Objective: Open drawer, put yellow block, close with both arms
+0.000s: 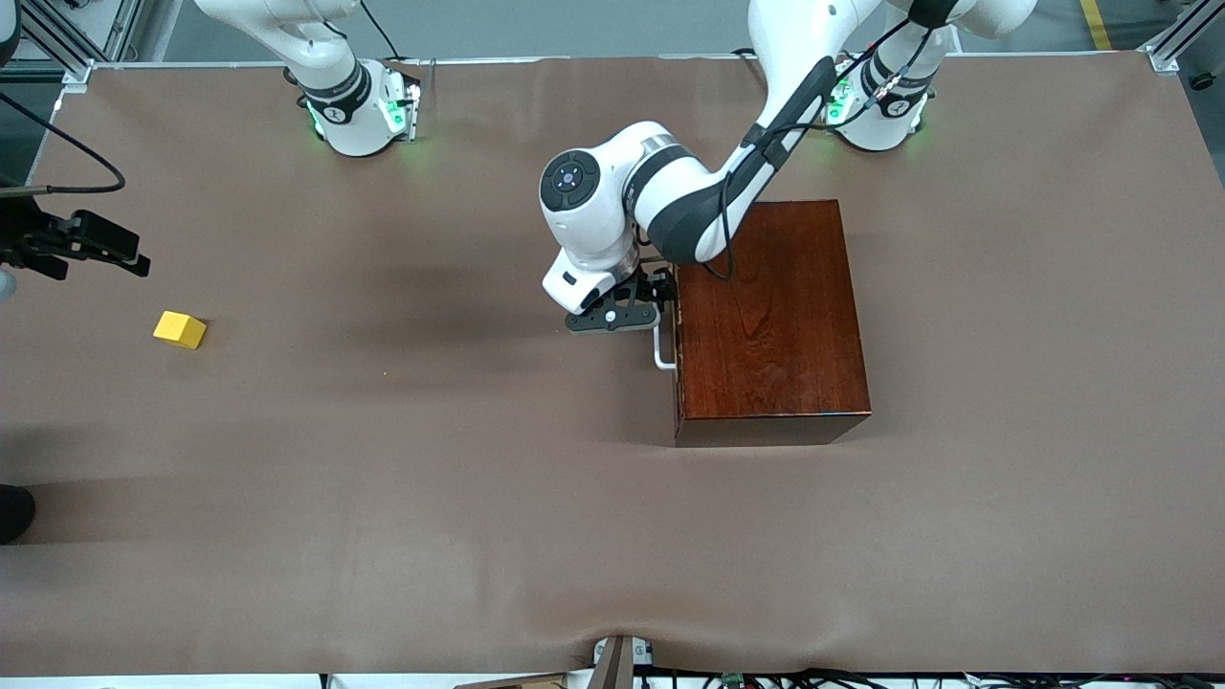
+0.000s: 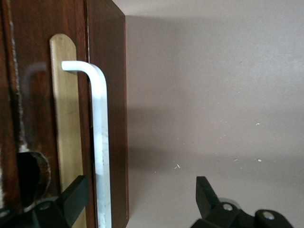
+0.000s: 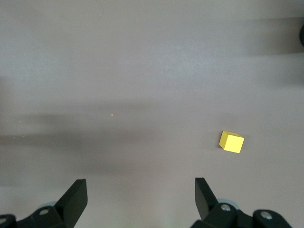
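The dark reddish wooden box (image 1: 770, 316) stands toward the left arm's end of the table. Its drawer (image 2: 38, 118) is pushed in, with the white U-shaped handle (image 1: 663, 349) on its front. My left gripper (image 1: 622, 311) is open at that front. The handle bar (image 2: 100, 142) runs between its fingers, close to one finger (image 2: 76, 194). The yellow block (image 1: 180, 329) lies on the table toward the right arm's end. My right gripper (image 1: 129, 256) hangs open and empty over the table beside the block (image 3: 231, 142).
A brown cover (image 1: 431, 459) spreads over the whole table. Both arm bases (image 1: 359, 110) stand along the table's edge farthest from the front camera. Cables (image 1: 766, 677) run along the nearest edge. A dark object (image 1: 14, 512) pokes in at the right arm's end.
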You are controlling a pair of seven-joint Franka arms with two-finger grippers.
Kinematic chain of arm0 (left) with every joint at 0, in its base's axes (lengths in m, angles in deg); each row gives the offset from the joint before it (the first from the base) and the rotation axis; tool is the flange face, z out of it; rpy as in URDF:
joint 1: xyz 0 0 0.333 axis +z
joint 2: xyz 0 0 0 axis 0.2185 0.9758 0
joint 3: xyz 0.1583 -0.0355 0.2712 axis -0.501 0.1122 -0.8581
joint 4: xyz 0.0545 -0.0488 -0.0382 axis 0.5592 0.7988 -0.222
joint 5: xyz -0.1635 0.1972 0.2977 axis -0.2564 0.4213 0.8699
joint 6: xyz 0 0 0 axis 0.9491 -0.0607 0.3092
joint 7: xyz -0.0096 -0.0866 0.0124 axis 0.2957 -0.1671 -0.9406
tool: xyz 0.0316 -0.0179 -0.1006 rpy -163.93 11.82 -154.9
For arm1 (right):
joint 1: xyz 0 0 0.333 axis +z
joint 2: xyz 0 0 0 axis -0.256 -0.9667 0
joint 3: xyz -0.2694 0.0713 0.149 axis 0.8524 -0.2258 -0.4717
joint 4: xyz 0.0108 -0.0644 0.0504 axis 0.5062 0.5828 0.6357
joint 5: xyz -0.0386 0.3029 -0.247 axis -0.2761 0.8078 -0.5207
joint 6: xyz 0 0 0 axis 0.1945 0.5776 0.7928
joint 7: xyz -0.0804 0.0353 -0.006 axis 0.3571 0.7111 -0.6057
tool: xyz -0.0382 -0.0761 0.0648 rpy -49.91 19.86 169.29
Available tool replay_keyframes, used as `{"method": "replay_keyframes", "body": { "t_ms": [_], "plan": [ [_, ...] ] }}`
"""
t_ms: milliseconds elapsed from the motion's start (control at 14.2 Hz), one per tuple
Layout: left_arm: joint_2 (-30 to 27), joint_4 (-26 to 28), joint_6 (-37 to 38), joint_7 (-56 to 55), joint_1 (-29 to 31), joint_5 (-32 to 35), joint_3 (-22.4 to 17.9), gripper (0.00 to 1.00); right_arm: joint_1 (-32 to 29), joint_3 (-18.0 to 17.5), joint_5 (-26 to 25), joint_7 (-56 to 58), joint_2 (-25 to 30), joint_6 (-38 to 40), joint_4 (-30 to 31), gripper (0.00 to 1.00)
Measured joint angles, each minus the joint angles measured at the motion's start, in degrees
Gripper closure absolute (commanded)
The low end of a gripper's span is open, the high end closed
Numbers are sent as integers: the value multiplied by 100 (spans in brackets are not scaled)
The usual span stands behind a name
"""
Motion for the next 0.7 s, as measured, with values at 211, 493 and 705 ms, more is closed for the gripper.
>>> {"method": "replay_keyframes", "body": {
  "t_ms": [211,493,705],
  "plan": [
    [72,-13,-4,0,0,0,0,0,0,0,-1,0,-1,0,0,0],
    [83,-55,-101,-146,0,0,-4,0,0,0,-1,0,-1,-1,0,0],
    [91,-54,-197,-318,1,0,-15,0,0,0,-1,0,-1,-6,0,0]
  ]
}}
